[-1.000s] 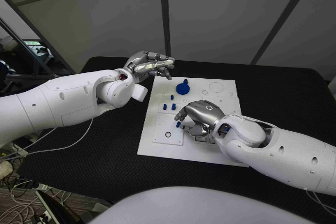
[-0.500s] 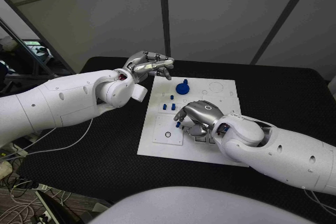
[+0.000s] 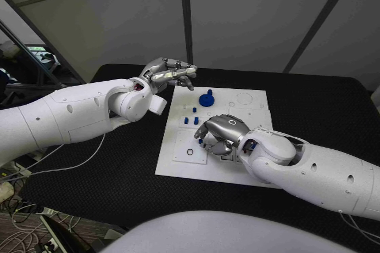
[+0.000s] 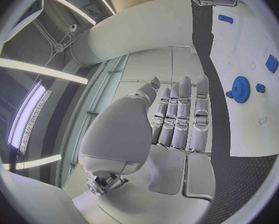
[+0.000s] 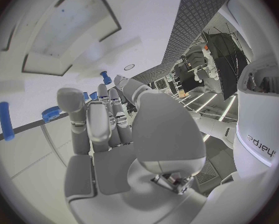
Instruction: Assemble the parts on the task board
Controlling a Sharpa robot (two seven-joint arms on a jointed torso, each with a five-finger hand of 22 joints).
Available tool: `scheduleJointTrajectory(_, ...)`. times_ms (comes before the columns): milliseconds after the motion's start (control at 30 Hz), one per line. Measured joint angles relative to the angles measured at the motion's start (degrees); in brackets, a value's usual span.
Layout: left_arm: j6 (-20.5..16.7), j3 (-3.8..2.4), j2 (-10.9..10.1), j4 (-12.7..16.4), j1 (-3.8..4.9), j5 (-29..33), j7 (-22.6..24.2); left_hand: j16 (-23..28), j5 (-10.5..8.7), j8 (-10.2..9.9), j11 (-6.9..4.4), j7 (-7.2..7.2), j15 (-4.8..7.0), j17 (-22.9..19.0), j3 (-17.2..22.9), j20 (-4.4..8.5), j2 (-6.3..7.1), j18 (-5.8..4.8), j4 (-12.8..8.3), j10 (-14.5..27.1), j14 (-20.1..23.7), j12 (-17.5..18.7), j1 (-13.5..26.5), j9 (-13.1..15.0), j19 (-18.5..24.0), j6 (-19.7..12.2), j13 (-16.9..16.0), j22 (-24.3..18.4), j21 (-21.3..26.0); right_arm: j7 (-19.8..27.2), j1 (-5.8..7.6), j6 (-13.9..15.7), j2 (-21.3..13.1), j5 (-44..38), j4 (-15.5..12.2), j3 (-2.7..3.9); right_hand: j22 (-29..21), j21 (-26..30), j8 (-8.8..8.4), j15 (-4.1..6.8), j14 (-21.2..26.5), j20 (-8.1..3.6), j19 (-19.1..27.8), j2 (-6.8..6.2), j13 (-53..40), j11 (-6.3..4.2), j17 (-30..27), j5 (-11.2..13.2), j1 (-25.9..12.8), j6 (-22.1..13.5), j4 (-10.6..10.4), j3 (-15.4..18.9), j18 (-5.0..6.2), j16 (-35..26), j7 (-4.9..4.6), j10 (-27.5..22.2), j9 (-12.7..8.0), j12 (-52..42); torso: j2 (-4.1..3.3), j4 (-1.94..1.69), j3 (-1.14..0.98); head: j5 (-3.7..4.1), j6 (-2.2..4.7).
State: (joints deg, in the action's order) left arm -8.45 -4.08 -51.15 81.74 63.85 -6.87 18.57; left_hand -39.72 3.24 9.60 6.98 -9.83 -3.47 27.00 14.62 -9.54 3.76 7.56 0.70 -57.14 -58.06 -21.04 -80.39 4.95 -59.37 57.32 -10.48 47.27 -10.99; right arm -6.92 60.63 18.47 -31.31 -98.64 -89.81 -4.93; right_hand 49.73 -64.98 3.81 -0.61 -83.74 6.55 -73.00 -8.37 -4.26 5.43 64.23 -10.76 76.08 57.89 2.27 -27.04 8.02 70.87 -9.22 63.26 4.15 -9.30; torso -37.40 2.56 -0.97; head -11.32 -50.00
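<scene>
task board on black table | left hand empty, fingers apart | right hand grip unclear

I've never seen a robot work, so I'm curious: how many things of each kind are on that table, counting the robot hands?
Blue gear: 1
Small blue pieces: 6
White task board: 1
Robot hands: 2, the left robot hand and the right robot hand
Total: 10

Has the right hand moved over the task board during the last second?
Yes, slightly. In the head view the right hand has crept to the left over the task board, while the left hand holds its place.
</scene>
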Motion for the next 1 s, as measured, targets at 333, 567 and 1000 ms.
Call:
scheduleJointTrajectory(333, 0.0, 0.00, 0.0, 0.0, 0.00, 0.0, 0.0, 0.0, 0.00, 0.0, 0.00, 0.00, 0.00, 0.0, 0.0, 0.00, 0.00, 0.00, 0.0, 0.0, 0.0, 0.0, 0.0, 0.0, 0.0, 0.0, 0.0, 0.0, 0.0, -0.1, 0.00, 0.5, -0.4, 0.2, -0.2, 0.01, -1.6, 0.9, 0.00, 0.04, 0.3, -0.36, 1.0, 0.00, 0.3, 0.15, -1.1, 0.0, 0.0, 0.0, 0.2, 0.2, 0.00, -0.7, 0.00, -1.1, 0.0, 0.0, 0.02, 0.05, -0.01, 0.13, 0.00)
scheduleJointTrajectory(567, 0.0, 0.00, 0.0, -0.1, 0.00, 0.0, 0.0, 0.0, 0.00, 0.0, 0.00, 0.00, 0.00, 0.0, 0.0, 0.00, 0.00, 0.00, 0.0, 0.0, 0.0, 0.0, 0.0, 0.0, 0.0, 0.0, 0.0, 0.0, 0.0, -0.5, 0.00, 2.4, -0.7, -0.2, 0.0, -0.01, -6.0, 4.1, -0.01, -0.71, 2.4, 0.42, 3.7, -0.44, 0.6, 1.02, -5.0, 0.0, 0.4, -0.3, 0.5, 0.5, 0.00, -3.8, -0.31, -5.3, 0.0, 1.2, 0.03, 0.05, -0.02, 0.29, 0.00)
scheduleJointTrajectory(1000, 0.1, 0.00, -0.1, -0.2, 0.00, 0.0, -0.1, 0.0, 0.00, 0.0, 0.00, 0.00, 0.00, 0.0, 0.0, 0.00, 0.00, 0.00, 0.0, 0.0, 0.0, 0.0, 0.0, 0.0, 0.0, 0.0, 0.0, 0.0, 0.0, -0.9, 0.65, 4.1, -6.6, -0.2, -3.8, 0.20, -4.9, 3.4, -0.01, -0.69, 2.8, 0.41, 3.8, -0.20, 0.4, 0.72, -4.4, 0.0, 0.7, -0.2, 0.4, 0.5, 0.00, -3.0, -0.40, -4.9, 0.1, -0.5, 0.09, 0.08, 0.02, 1.64, 0.00)
